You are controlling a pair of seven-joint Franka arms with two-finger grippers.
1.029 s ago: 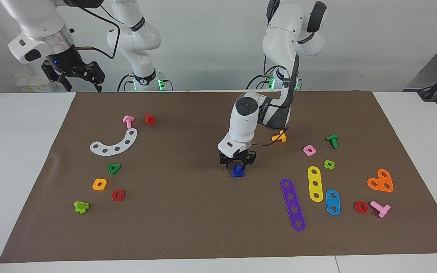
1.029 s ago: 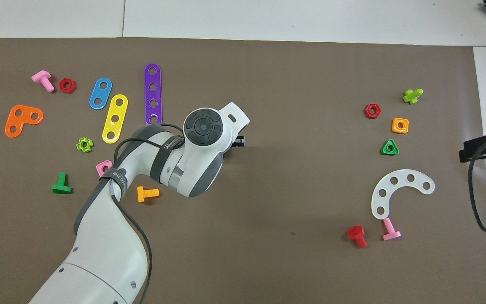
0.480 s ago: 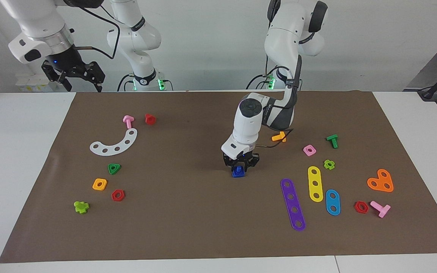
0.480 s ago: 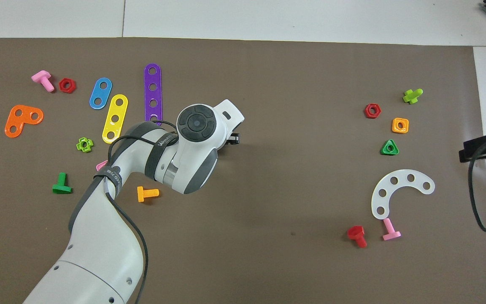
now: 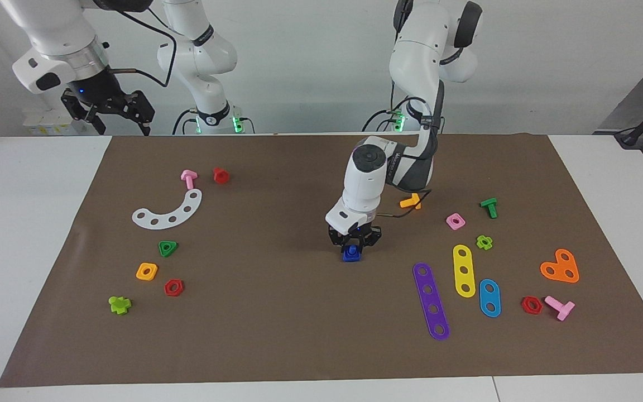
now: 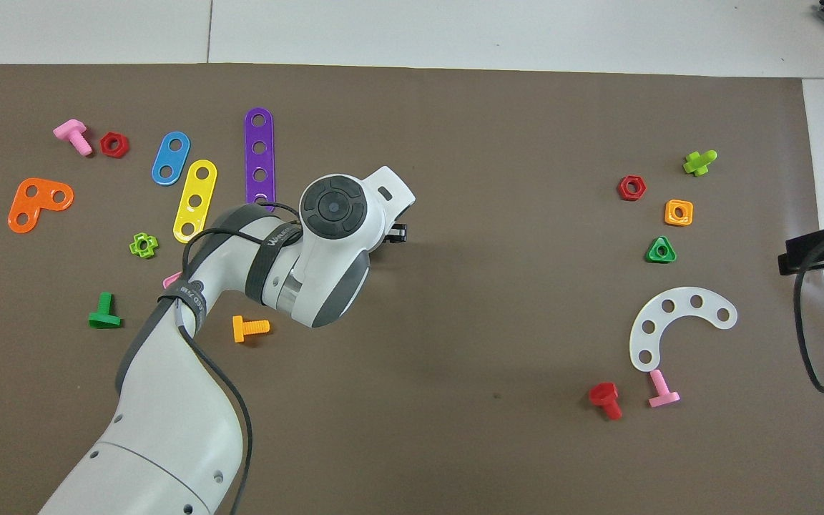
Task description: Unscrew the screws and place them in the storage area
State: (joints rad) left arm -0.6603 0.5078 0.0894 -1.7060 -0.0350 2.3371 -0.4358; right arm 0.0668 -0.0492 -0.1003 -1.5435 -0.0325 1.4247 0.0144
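Note:
A small blue screw point(image 5: 350, 254) stands upright in the middle of the brown mat point(image 5: 277, 324), seemingly on a blue square base. My left gripper point(image 5: 354, 243) is down right over it, around its top. In the overhead view the left hand point(image 6: 344, 214) hides the screw. The storage area is toward the right arm's end: a white curved strip point(image 5: 168, 211), a green triangular nut point(image 5: 168, 248), an orange square nut point(image 5: 147, 271) and a red hexagonal nut point(image 5: 173, 287). My right gripper point(image 5: 114, 114) waits open, up in the air over that end's table edge.
Purple point(image 5: 431, 301), yellow point(image 5: 464, 270) and blue point(image 5: 489, 297) straight strips lie toward the left arm's end, with an orange bolt point(image 5: 411, 201), pink nut point(image 5: 455, 221), green bolt point(image 5: 489, 207) and orange plate point(image 5: 560, 267). Pink point(image 5: 188, 178) and red point(image 5: 220, 175) bolts lie by the white strip.
My left gripper has closed around the blue screw's top and shifted slightly toward the left arm's end. The right arm has not moved.

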